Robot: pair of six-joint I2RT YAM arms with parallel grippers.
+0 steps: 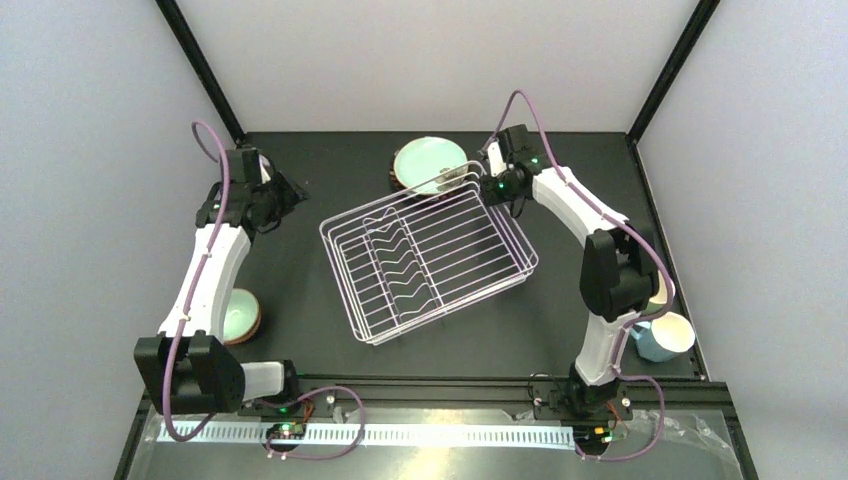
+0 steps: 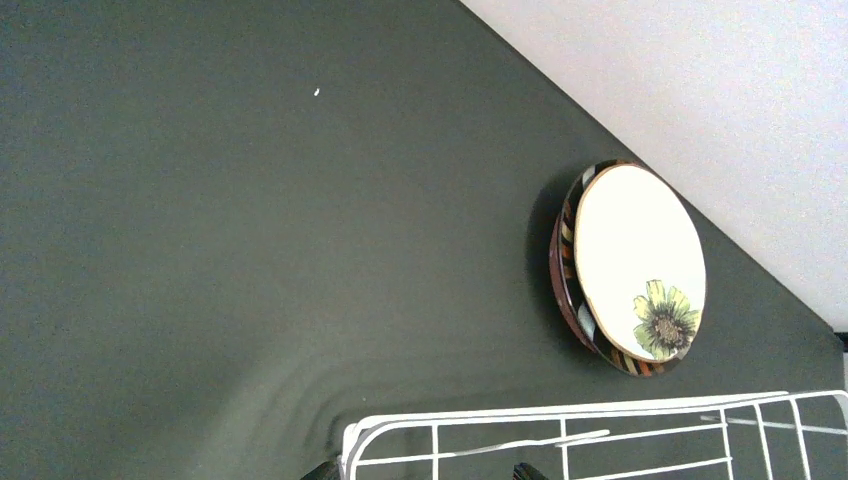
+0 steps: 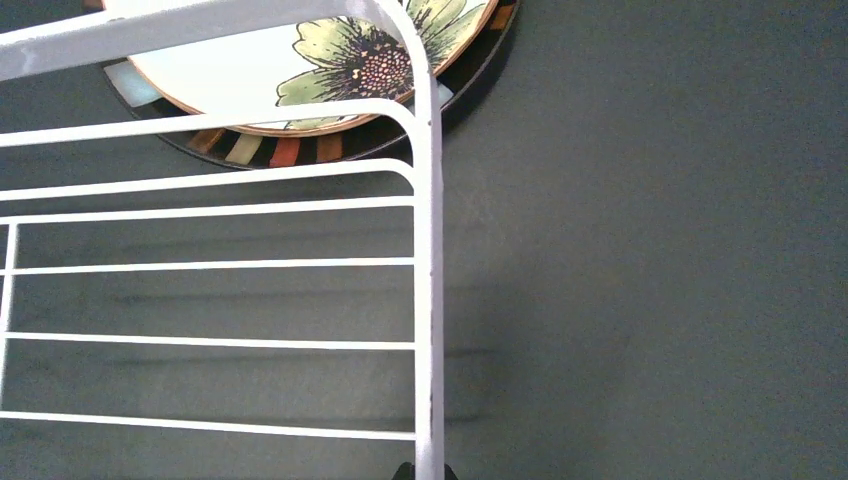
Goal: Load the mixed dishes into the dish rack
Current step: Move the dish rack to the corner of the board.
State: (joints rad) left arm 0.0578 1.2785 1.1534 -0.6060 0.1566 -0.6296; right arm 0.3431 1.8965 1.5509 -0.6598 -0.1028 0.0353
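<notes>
White wire fills the middle of your counter [image 1: 300, 280]: the dish rack [image 1: 470, 250] sits skewed there, corners toward the walls, wavy divider wires down its centre, and no dish in it yet. Your right arm reaches over to the rack's far right corner. On the right wrist camera the right fingers [image 3: 402, 471] only just peek in at the bottom edge, tight on either side of the rim wire, so they look pinched onto it. Just past that corner lies the flowered plate [image 1: 428, 162], flat on the counter behind the rack, its pale green face up and its striped dark rim tucked under the rack's top wire in the wrist view. A reddish-brown edge shows beneath the plate; I can't tell what that is. Your left arm is stretched out over bare counter at far left, well apart from the rack. The left fingers [image 2: 322, 470] show as two dark tips at the bottom of the left wrist view, spread wide and holding nothing, with the rack's near corner between them and the plate farther off to the right. A small bowl [image 1: 240, 313] sits beside the left arm's forearm near the front. A light blue mug [image 1: 668, 337] stands upright at near right, beside the right arm.
</notes>
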